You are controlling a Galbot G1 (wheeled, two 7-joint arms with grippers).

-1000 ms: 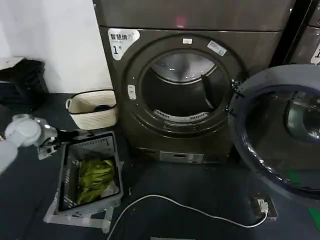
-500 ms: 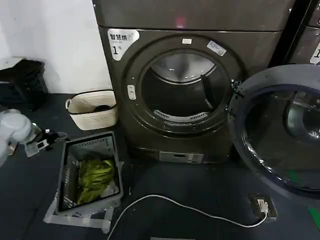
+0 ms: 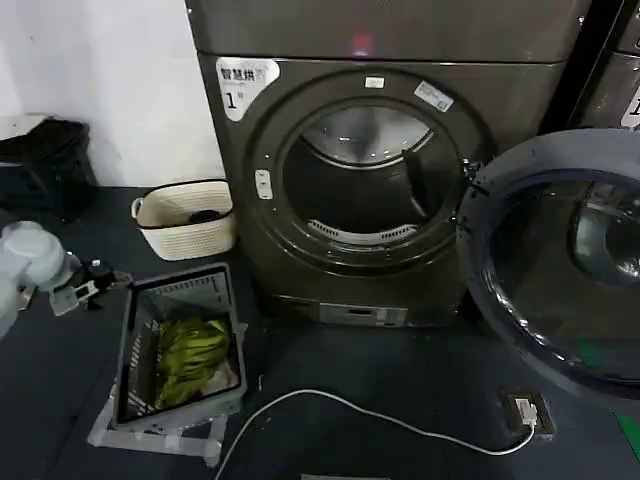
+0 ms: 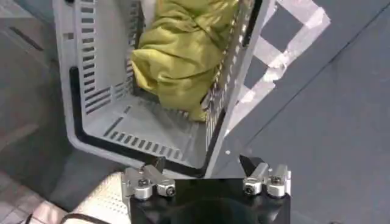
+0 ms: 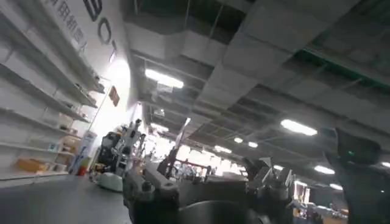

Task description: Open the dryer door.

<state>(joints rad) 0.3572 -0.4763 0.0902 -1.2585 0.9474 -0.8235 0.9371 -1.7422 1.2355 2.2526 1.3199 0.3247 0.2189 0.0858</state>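
The dryer door [image 3: 555, 265] is hanging wide open on the right of the machine, swung out on its hinge at the right edge of the opening, its dark inner face and tinted glass turned toward the camera and its lower rim reaching down near the floor. Behind it the drum opening [image 3: 365, 180] is gaping, the metal drum showing inside, with the "1" sticker [image 3: 245, 82] sitting at the dryer's upper left corner. Over at the far left of the head view the left gripper [image 3: 95, 277] is hovering low above the dark floor, well apart from the door and just beside the grey laundry basket [image 3: 133, 330]; from its wrist camera its two short fingers [image 4: 157, 165] are standing apart with nothing between them, looking down over the basket's rim at the green garment [image 4: 180, 52] bundled inside. A cream woven basket [image 3: 185, 235] is sitting against the wall beside the dryer, and a white cable [image 3: 380, 420] is trailing across the floor in front. The right gripper [image 5: 207, 182] is pointing up toward a ceiling with strip lights, and I cannot tell how its fingers are standing.
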